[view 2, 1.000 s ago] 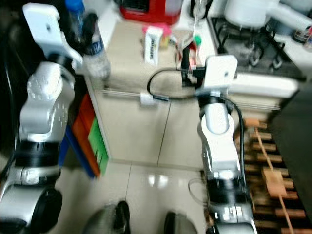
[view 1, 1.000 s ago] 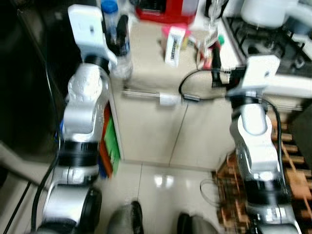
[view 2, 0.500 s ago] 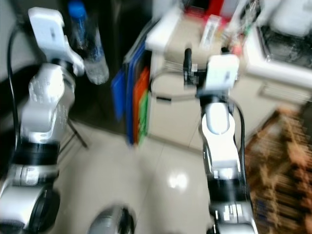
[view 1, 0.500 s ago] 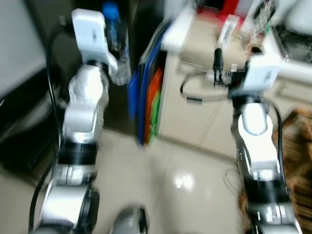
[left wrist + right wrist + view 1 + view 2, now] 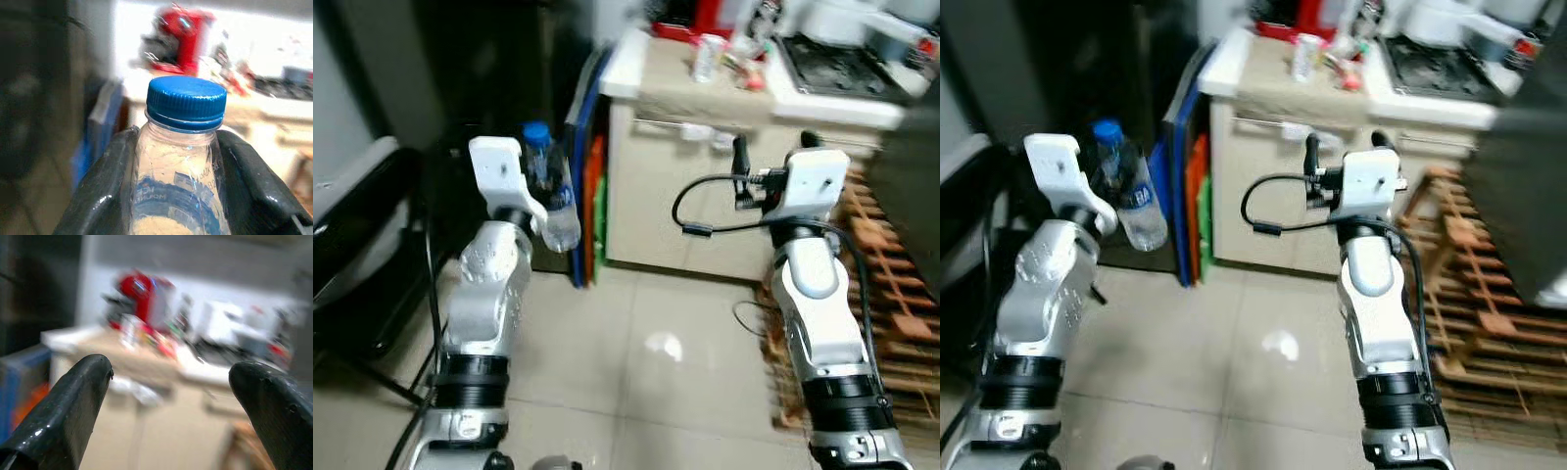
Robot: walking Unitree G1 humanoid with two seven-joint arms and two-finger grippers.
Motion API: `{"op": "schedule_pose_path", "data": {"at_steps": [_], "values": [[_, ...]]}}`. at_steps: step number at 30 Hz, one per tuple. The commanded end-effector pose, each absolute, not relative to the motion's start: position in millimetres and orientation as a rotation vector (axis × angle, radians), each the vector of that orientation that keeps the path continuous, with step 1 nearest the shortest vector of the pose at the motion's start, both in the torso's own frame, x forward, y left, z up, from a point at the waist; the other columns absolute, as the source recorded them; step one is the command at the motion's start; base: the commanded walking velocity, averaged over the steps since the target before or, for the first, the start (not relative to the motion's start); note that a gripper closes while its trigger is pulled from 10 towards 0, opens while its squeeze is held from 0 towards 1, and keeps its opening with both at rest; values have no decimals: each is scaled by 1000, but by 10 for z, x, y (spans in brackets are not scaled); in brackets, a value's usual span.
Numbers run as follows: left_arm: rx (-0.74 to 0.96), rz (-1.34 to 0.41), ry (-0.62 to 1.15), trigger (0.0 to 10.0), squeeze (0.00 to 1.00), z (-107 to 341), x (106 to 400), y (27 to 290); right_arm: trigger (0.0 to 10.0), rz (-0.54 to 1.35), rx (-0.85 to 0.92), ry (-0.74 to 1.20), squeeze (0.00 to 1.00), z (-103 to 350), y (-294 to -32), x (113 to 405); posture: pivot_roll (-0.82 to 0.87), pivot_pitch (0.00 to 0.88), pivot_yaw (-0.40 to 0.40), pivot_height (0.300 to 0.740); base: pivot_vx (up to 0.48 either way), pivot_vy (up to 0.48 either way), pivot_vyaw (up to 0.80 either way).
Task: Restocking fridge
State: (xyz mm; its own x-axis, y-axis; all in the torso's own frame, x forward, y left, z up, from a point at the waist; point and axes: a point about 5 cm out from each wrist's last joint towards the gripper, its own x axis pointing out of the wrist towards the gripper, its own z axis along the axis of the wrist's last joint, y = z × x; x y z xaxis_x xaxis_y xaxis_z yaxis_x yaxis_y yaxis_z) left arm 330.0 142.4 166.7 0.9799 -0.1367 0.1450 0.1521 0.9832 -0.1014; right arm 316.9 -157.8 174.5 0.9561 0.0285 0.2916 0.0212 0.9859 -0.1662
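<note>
A: Clear plastic water bottle with a blue cap, pinched upright between the left gripper fingers at chest height. Same hold as a second back.

B: And the right gripper?

A: Spread wide, nothing between the pads, pointing toward the counter. No change there either.

B: So what changed?

A: The whole view swung. A second ago the head cameras looked straight down over the counter front edge; then the counter sat farther off at the upper right, its clutter and the red appliance near the back edge. That was the robot turning and stepping away, not things moving. Blue, orange and green boards leaned against the counter's left side, and the tile floor opened up in front.

B: Fridge visible?

A: Couldn't say. A dark tall shape stood left of the counter, too murky to call.

B: Task status?

A: My read: bottle picked up, carry leg underway, nothing placed yet. Next needs the fridge found and opened, probably with the free right gripper.
</note>
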Motion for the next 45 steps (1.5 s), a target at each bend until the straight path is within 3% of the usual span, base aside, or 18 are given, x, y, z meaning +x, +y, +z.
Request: {"op": "schedule_pose_path", "data": {"at_steps": [1, 12, 21, 30, 40, 45], "values": [[-113, -170, -171, 10000, 0, 1738, 3308, 1325, 10000, -14, -185, -292, 102, 1739, -1660, 3166, -77, 0, 10, 740, 0, -454, -700], [-172, -118, -118, 10000, 0, 1592, 3284, 1300, 10000, 19, -210, -284, 102, 1714, -1672, 3180, -93, 0, -5, 740, 0, -454, -384], [-119, -128, -89, 10000, 0, 1495, 3259, 1384, 10000, 18, -193, -207, 106, 1479, -1655, 3094, -73, 0, -6, 740, 0, -451, -224], [-58, -109, -24, 10000, 0, 1367, 3283, 1504, 10000, -47, -177, -139, 122, 1270, -1822, 3021, -66, 0, 3, 740, 0, 0, -747], [-71, -170, -64, 10000, 0, 1390, 3287, 1441, 10000, -129, -176, -73, 137, 1023, -1993, 2895, -71, 0, 2, 740, 0, 0, -750], [-104, -197, -89, 10000, 0, 1390, 3288, 1394, 10000, -183, -194, -59, 125, 985, -2126, 2844, -91, 0, 3, 740, 457, 0, 0]]}}
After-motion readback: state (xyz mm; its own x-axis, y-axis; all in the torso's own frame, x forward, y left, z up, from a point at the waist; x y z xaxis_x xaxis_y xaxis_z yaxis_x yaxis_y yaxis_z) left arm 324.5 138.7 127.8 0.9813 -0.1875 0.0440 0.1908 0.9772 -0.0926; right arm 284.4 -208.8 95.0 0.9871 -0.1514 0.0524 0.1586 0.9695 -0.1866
